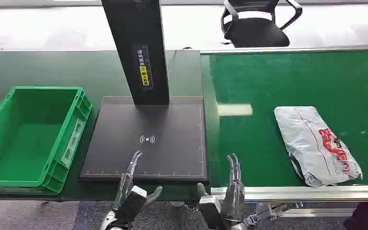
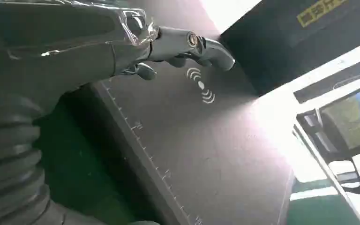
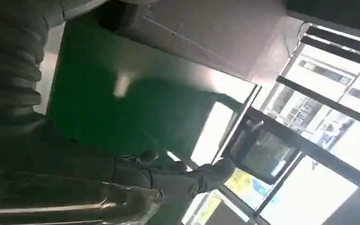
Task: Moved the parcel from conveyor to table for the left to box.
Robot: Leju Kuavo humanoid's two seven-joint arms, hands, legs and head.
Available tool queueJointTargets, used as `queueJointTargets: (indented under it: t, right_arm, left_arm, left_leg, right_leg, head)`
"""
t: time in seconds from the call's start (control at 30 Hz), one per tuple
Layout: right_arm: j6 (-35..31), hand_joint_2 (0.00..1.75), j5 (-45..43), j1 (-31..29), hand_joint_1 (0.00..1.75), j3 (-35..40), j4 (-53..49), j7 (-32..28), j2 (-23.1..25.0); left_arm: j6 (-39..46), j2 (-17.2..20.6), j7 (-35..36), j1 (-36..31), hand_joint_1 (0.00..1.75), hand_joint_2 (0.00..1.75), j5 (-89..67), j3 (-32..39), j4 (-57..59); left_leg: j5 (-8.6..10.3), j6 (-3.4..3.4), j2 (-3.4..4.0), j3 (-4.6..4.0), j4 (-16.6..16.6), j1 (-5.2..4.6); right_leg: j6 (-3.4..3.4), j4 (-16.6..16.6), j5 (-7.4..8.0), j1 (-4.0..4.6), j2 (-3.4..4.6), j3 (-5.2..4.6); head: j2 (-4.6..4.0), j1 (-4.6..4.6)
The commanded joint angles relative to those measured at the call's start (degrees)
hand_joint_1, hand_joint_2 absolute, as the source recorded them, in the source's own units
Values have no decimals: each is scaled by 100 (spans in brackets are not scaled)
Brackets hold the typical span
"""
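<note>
A: Going left to right: open green plastic crate [image 1: 28, 136] sitting at left of frame, holding nothing. Flat black scanner pad with a white wireless mark [image 1: 146, 139] lying in the centre, under a black upright column [image 1: 136, 50].

B: Left hand [image 1: 130, 184] hovering at the pad's near edge, fingers apart, grasping nothing. Right hand [image 1: 232, 189] at lower centre, fingers extended and released too.

A: Grey crumpled plastic mailer parcel with red print [image 1: 316, 143] lying at right on the green conveyor belt [image 1: 268, 86], well apart from both hands.

B: Risking a slip, probably: slick, floppy film folding or sliding out of a shallow grip, or snagging on the silver conveyor rail [image 1: 306, 191].

A: Missing the pad, too, on a short carry.

B: Parcel contents hidden. Column label too small to read. Wrist views turned and washed out by window glare.
</note>
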Motion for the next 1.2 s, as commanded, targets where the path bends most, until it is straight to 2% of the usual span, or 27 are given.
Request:
queueJointTargets:
  t: [0.03, 0.07, 0.1, 0.13, 0.2, 0.23, 0.27, 0.33, 0.47, 0.53, 0.67, 0.83, 1.03, 1.2]
  right_arm:
    - [-173, 175, 2273, 582, 0, -1109, -1805, 844, -26]
    - [-173, 175, 2901, 604, 0, -1198, -1797, 1385, -26]
    - [-173, 175, 2748, 648, 0, -1207, -1870, 1533, -103]
    - [-15, 175, 2504, 688, 0, -1036, -1870, 2175, -506]
    - [6, 175, 2372, 717, 0, -1013, -1896, 2232, -686]
    - [22, 175, 2590, 696, 0, -1082, -1796, 2517, -760]
    - [440, 175, 2718, 583, 0, -1132, -1652, 2936, -889]
    - [426, 175, 2717, 436, 0, -1231, -1431, 3033, -955]
    - [830, 175, 2770, -241, 0, -1912, -642, 3623, -1066]
    - [847, 175, 3008, -521, 0, -2183, -324, 3642, -1054]
    - [1030, 175, 2951, -968, 0, -2633, 43, 3734, -1070]
    - [1045, 175, 3146, -1203, 0, -2942, 317, 4044, -1187]
    - [922, 175, 3006, -1582, 0, -3392, 1064, 3878, -1376]
    - [1190, 175, 2711, -1695, 0, -3616, 1179, 3529, -1444]
  left_arm:
    - [-59, -308, 0, 79, 0, 175, -22, -109, -241]
    - [-60, -302, 2, 80, 0, 175, -13, -117, -250]
    - [-61, -294, 5, 83, 0, 175, -8, -117, -277]
    - [-39, -286, 22, 143, 0, 175, 9, -104, -410]
    - [-39, -281, 37, 173, 0, 175, 17, -96, -481]
    - [-26, -272, 57, 214, 0, 175, 31, -79, -563]
    - [-2, -249, 81, 292, 0, 175, 49, -46, -693]
    - [3, -223, 98, 365, 0, 175, 69, -18, -817]
    - [3, -231, 78, 393, 0, 175, 111, 46, -893]
    - [18, -226, 80, 366, 0, 175, 116, 64, -891]
    - [57, -264, 96, 453, 0, 175, 160, 176, -1072]
    - [-4, -318, 143, 559, 0, 175, 108, 196, -1251]
    - [-56, -337, 169, 545, 0, 175, 73, 236, -1282]
    - [-46, -328, 167, 512, 0, 175, 65, 231, -1219]
  left_leg:
    - [3, 20, -28, -6, -1, -7]
    - [2, 19, -25, -5, 0, -5]
    - [2, 14, -23, -8, 2, -6]
    - [1, 11, -22, -5, 1, -5]
    - [3, 19, -28, -2, -5, -3]
    - [2, 15, -25, -1, -3, -4]
    - [1, 13, -22, -1, -3, -4]
    - [1, 19, -14, 3, -6, -5]
    - [2, 19, -4, 5, -10, -3]
    - [5, 24, -13, 4, -15, -4]
    - [5, 21, 2, 6, -12, -3]
    - [0, 18, -5, 5, -4, -2]
    - [0, 17, -7, 5, -5, -3]
    - [2, 18, -9, 3, -6, -3]
  right_leg:
    - [-15, -4, -3, -2, -30, 6]
    - [-16, -3, -3, -1, -28, 5]
    - [-11, 1, -4, -3, -27, 1]
    - [-9, 0, -4, -3, -24, 4]
    - [-16, -11, -1, 1, -30, 11]
    - [-10, -9, -2, 0, -27, 11]
    - [-8, -9, -2, -1, -23, 10]
    - [-10, -15, 2, -1, -15, 14]
    - [-14, -18, 7, 1, -8, 14]
    - [-21, -23, 9, 2, -15, 16]
    - [-16, -20, 13, 2, -1, 12]
    - [-14, -12, 6, 2, -5, 14]
    - [-14, -12, 6, 1, -7, 12]
    - [-16, -13, 7, 2, -9, 13]
  head:
    - [0, 4]
    - [0, 0]
    - [0, 4]
    - [0, 2]
    - [0, 2]
    - [0, 0]
    - [0, 2]
    - [0, 4]
    - [0, 2]
    - [0, 4]
    - [0, 0]
    - [0, 0]
    - [0, 0]
    - [0, 2]
